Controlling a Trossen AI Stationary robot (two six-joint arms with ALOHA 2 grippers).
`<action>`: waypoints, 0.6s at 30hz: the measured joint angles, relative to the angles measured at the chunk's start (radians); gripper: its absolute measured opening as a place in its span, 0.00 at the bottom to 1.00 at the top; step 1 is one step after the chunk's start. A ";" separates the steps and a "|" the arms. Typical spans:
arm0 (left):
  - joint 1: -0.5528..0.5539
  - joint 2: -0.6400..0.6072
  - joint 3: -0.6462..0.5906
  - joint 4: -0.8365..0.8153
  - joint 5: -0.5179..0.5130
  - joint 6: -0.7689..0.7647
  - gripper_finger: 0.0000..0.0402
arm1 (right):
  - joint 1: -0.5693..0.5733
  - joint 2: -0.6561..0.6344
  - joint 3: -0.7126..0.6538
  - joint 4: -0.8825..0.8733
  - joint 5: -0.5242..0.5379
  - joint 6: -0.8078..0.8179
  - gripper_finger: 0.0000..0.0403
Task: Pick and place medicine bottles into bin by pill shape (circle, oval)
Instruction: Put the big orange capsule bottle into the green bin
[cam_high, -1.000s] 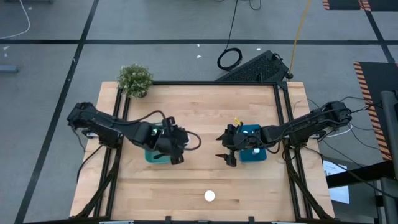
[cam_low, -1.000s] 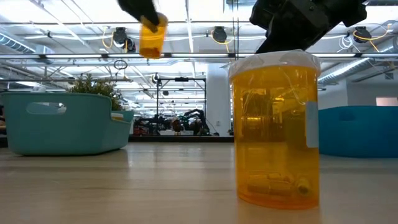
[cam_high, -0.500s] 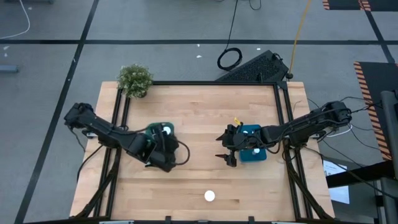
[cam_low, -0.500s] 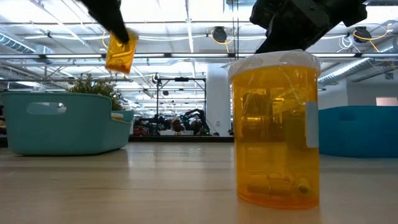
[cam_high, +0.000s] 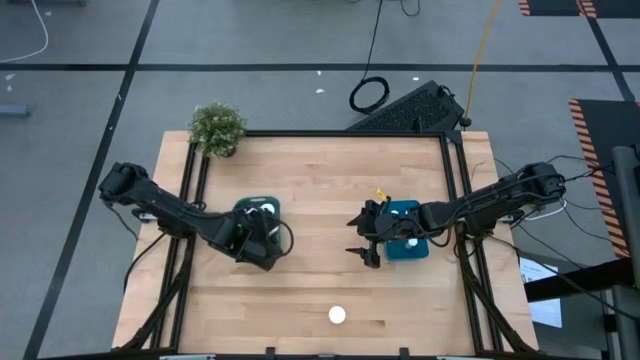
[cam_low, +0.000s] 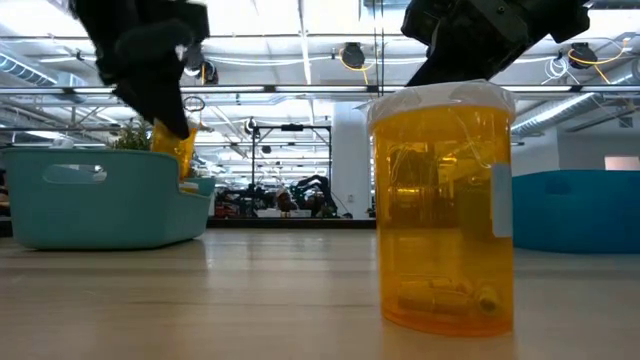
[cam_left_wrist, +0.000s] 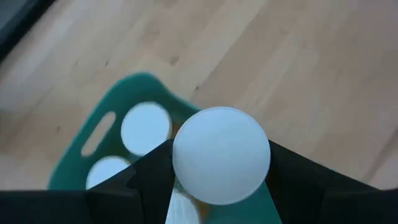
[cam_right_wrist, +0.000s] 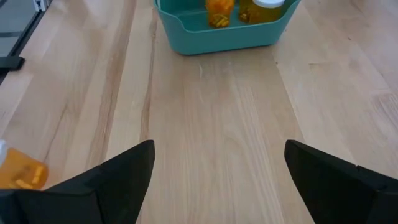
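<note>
Item one, your left gripper: it is clamped on a white-capped bottle, fingers pressed to either side of the body just under the cap, cap facing the wrist camera. In the high view it sits at about 9 o'clock on the table, over the near edge of the left bin; in the low view the amber body hangs tilted at that bin's rim. You hold it there, by my judgement, because its pills match this bin's shape and it is ready to drop. Item two, the left bin: teal, with a handle slot, holding at least two white-capped bottles standing upright beneath the gripper; a third cap edge may show, but you cannot count it for sure. Item three, your right gripper: fingers spread wide and empty, parked at about 3 o'clock, just inboard of the right bin. It looks across bare wood toward the left bin, where amber bottles show above the rim. It waits, probably so the arms do not cross. Item four, the right bin: teal, with at least one white cap visible inside; the rest is hidden by the arm. Item five, the last loose bottle: upright at 6 o'clock near the table's front edge, well apart from both bins, amber with a white cap; the low view shows pills at the bottom that look elongated, though you cannot be certain.
</note>
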 joint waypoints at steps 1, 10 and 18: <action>0.002 0.000 -0.013 0.002 -0.001 -0.026 0.56 | 0.000 0.000 0.000 0.003 0.000 0.000 0.87; 0.005 0.000 -0.090 0.094 -0.008 -0.110 0.56 | -0.003 0.000 0.000 0.009 0.000 -0.009 0.87; 0.005 0.005 -0.130 0.091 -0.030 -0.200 0.56 | -0.003 0.000 0.000 0.048 0.000 -0.049 0.87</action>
